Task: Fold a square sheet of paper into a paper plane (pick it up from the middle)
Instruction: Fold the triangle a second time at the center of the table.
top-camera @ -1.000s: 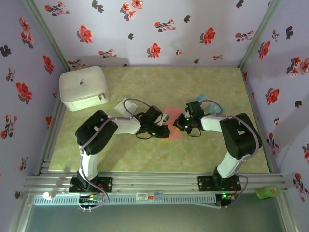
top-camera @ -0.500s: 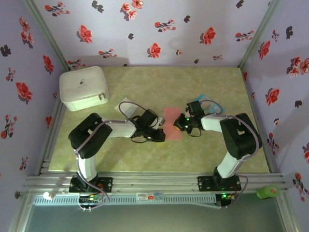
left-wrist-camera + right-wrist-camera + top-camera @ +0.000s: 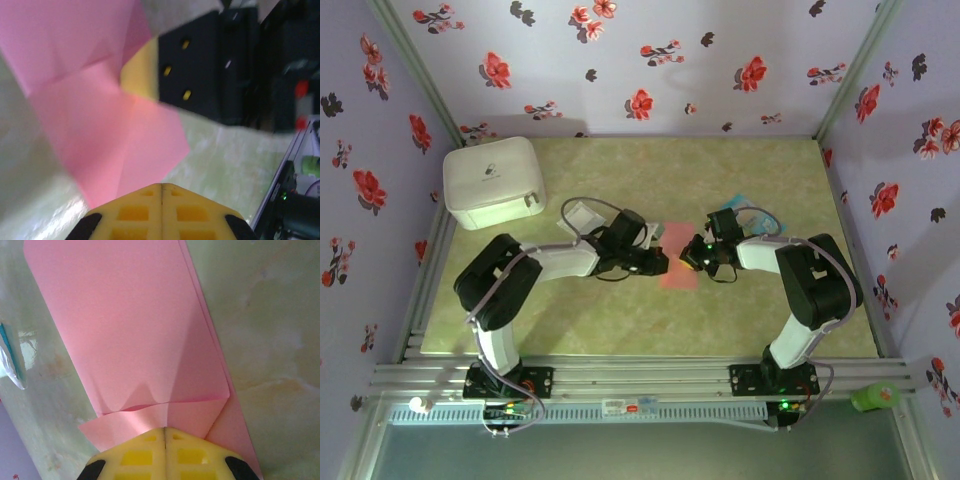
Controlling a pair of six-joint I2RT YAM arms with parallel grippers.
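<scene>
The square sheet of paper (image 3: 675,278) lies part-folded in the middle of the worktop, between the two arms. Thin, light and limp, it probably slides and creases easily, so an edge pinch near a fold suits it best. The left hand (image 3: 161,186) and the right hand (image 3: 165,429) are both closed, their tips at the sheet. The white box (image 3: 492,182) at the far left is shut, so its contents are hidden.

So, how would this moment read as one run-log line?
pink sheet: partly folded, on table | left pincer: shut, tip at sheet | right pincer: shut, tip on sheet
</scene>
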